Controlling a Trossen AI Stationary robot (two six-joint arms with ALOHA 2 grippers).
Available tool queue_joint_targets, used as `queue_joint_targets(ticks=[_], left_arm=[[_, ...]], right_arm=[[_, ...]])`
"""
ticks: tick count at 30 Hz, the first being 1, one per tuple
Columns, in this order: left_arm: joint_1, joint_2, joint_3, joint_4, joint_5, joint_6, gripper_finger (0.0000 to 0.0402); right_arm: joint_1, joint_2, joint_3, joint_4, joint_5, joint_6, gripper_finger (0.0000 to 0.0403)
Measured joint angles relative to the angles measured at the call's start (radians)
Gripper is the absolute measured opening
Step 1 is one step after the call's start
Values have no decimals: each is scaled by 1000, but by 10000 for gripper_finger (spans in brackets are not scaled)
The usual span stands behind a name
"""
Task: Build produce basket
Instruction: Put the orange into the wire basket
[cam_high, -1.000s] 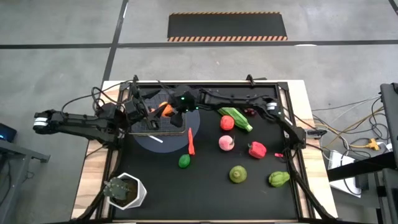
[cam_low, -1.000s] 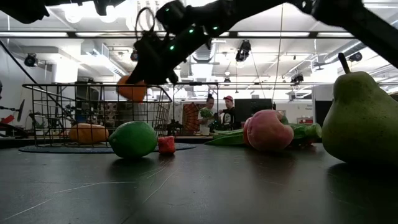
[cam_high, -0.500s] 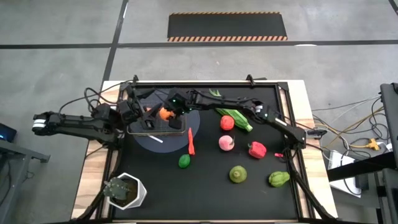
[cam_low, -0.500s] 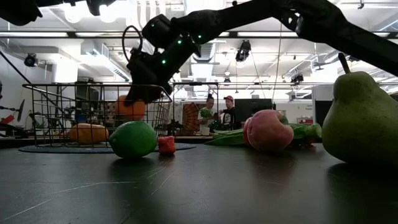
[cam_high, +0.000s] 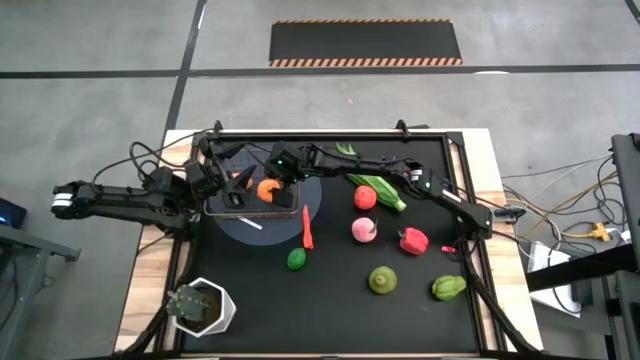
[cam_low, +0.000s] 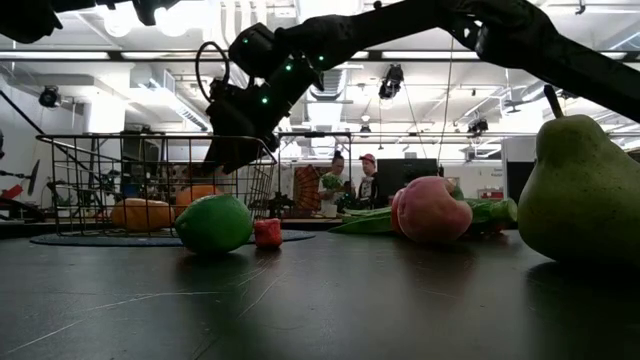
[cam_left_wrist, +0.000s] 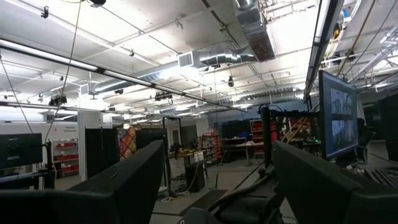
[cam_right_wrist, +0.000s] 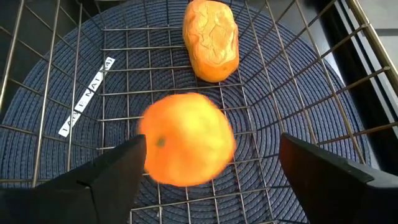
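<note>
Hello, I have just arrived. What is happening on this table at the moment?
The robot is filling the wire basket with toy produce. The right hand is over the basket with its fingers open, and the orange lies just below it, beside another orange piece already inside. The left hand is at the basket's side. Several fruits and vegetables, such as the lime, wait on the table.

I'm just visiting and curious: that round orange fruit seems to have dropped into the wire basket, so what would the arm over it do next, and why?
Probably lift clear: the right end effector is open, the round orange fruit free inside the dark wire basket.
</note>
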Motion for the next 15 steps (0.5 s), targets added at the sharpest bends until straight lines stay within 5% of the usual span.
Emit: queue_joint_targets(ticks=[15], left_arm=[[0,13,0,3,19,1,279]], right_arm=[[11,-106,0,-105,0,-18,327]])
